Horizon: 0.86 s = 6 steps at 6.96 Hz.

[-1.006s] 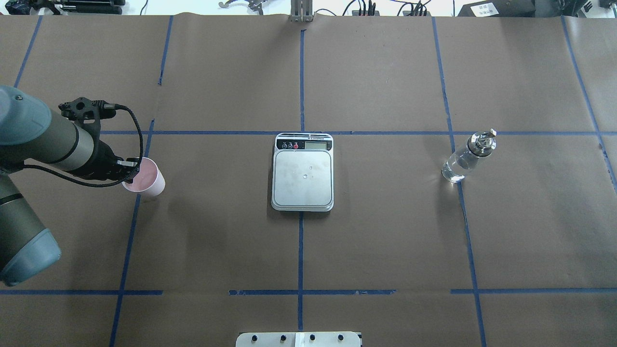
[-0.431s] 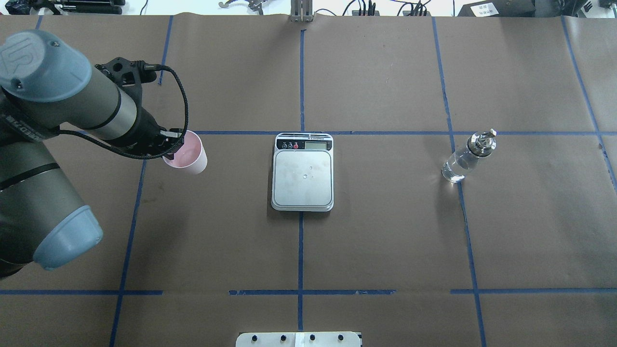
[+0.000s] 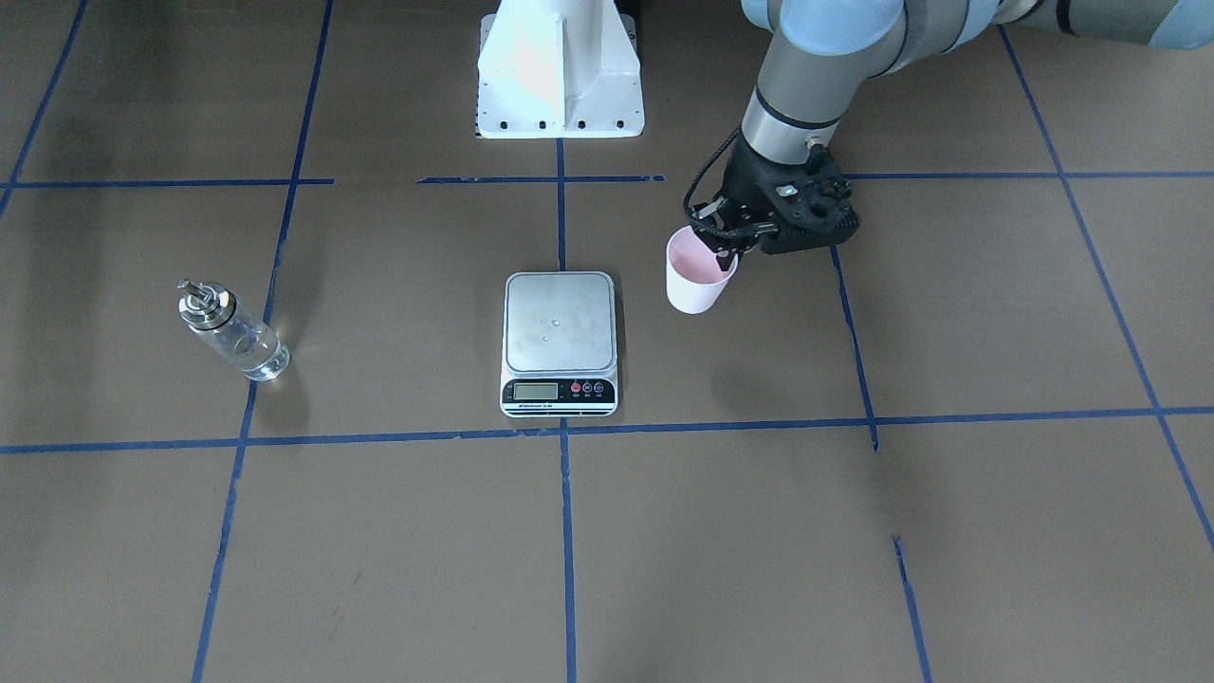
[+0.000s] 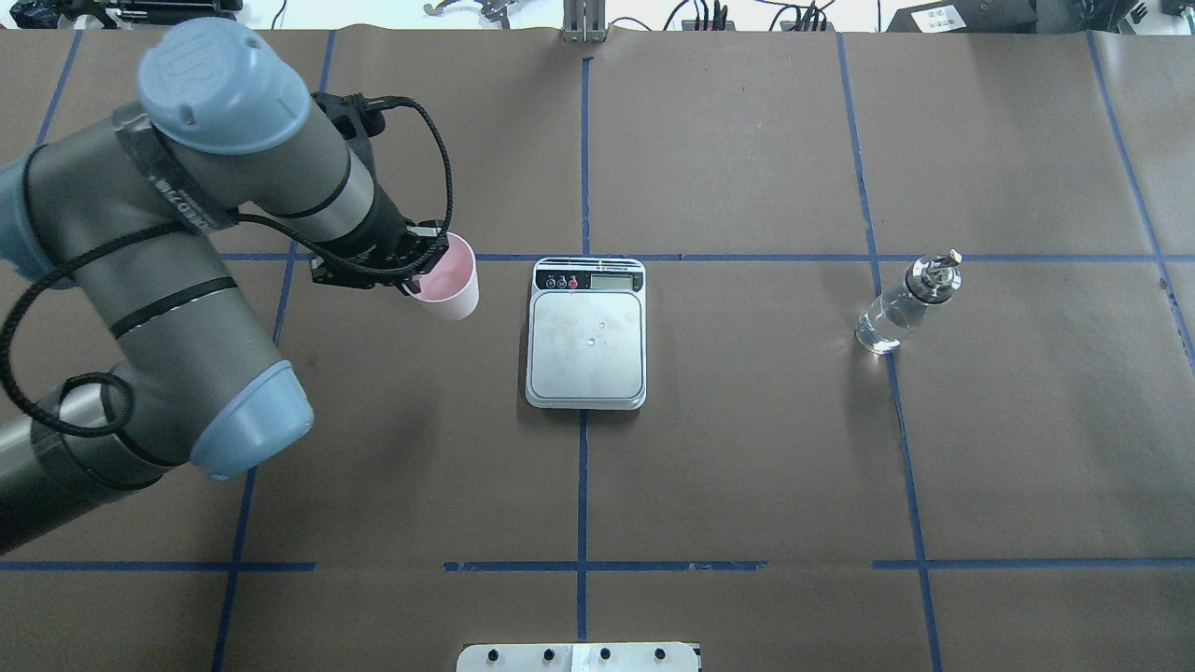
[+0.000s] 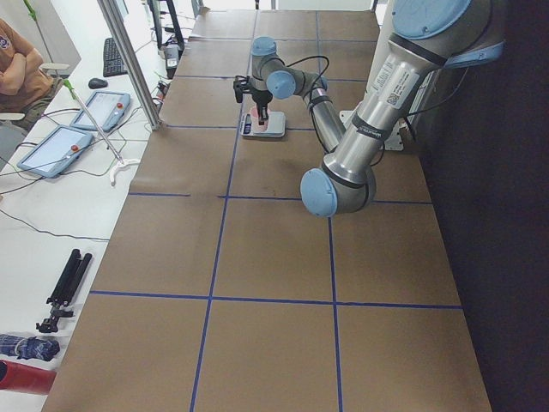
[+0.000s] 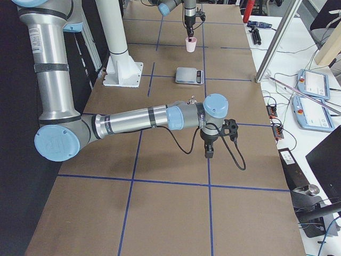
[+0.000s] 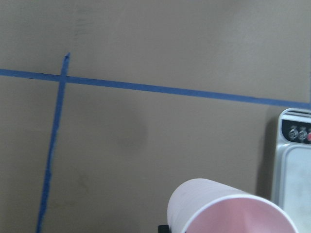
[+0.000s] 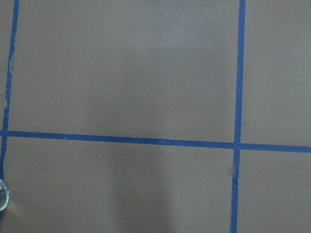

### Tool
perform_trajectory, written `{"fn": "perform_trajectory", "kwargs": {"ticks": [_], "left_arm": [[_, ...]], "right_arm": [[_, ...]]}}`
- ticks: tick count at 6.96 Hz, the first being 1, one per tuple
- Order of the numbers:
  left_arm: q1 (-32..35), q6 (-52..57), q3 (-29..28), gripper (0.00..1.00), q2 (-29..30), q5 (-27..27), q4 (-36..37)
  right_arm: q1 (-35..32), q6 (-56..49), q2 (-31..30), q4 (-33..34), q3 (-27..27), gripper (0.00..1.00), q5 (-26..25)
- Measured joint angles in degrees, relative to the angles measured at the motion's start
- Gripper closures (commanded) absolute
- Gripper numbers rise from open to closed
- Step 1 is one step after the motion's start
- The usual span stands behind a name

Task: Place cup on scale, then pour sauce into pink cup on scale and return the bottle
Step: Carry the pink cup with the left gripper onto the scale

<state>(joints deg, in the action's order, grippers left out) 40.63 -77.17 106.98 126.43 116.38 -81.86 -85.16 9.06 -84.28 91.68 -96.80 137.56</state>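
My left gripper [image 4: 422, 271] is shut on the rim of the pale pink paper cup [image 4: 448, 285] and holds it upright above the table, a little left of the scale [image 4: 586, 333]. In the front-facing view the cup [image 3: 700, 277] hangs from the gripper [image 3: 726, 249] to the right of the scale [image 3: 559, 337]. The scale's platform is bare. The left wrist view shows the cup [image 7: 228, 211] and the scale's edge [image 7: 295, 160]. The glass bottle [image 4: 904, 306] with a metal spout stands upright far right. My right gripper [image 6: 208, 154] shows only in the right side view; I cannot tell whether it is open.
The table is covered in brown paper with blue tape lines. The white robot base [image 3: 560, 71] stands on the near side of the scale. A metal plate [image 4: 579, 657] sits at the near edge. Tablets [image 6: 314, 85] and cables lie beyond the table's far side.
My left arm has swung to the right with the cup, from the far left of the table to just left of the scale. The bottle and scale have not moved.
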Motion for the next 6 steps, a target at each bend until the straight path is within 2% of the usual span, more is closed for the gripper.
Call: {"fn": "perform_trajectory", "kwargs": {"ticks": [4, 6], "left_arm": [[-5.2, -10.11, -15.65, 1.0, 13.96, 1.18, -0.18], [-6.3, -10.53, -18.66, 1.0, 15.98, 1.16, -0.29]], "right_arm": [[0.0, 0.07, -0.15, -0.01, -0.23, 0.0, -0.13], [0.0, 0.08, -0.18, -0.01, -0.24, 0.0, -0.12]]}}
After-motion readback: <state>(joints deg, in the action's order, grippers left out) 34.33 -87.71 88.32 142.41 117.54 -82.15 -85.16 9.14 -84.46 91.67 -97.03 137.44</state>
